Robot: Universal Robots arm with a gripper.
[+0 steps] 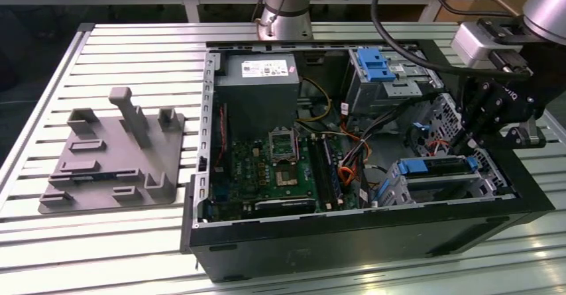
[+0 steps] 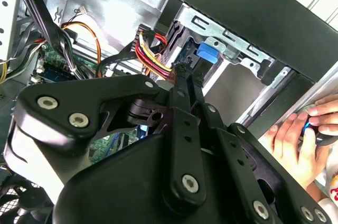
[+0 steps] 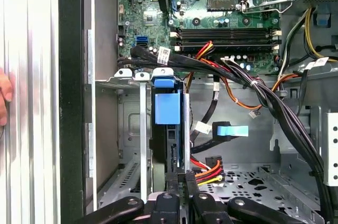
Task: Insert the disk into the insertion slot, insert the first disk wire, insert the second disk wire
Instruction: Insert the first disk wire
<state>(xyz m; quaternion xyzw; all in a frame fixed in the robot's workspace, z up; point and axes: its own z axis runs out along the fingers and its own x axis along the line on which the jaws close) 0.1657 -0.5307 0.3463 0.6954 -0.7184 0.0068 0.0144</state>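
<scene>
The disk (image 1: pixel 415 167) lies in the insertion slot (image 1: pixel 447 183) at the exterior view's right; the gripper (image 3: pixel 185 179) has its jaws set narrow, apparently pinching the black plug (image 2: pixel 179 68) of the red-and-yellow disk wire (image 3: pixel 210 171), whose leads are likely limp and whose plug is stiff and small, so it is best held by the plug body.

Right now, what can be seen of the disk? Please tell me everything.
The disk is a dark, nearly black drive, seen edge-on, framed by a bright blue plastic carrier. It lies in the insertion slot, a low perforated metal bay on the exterior view's right. The hand hangs just above it.
</scene>
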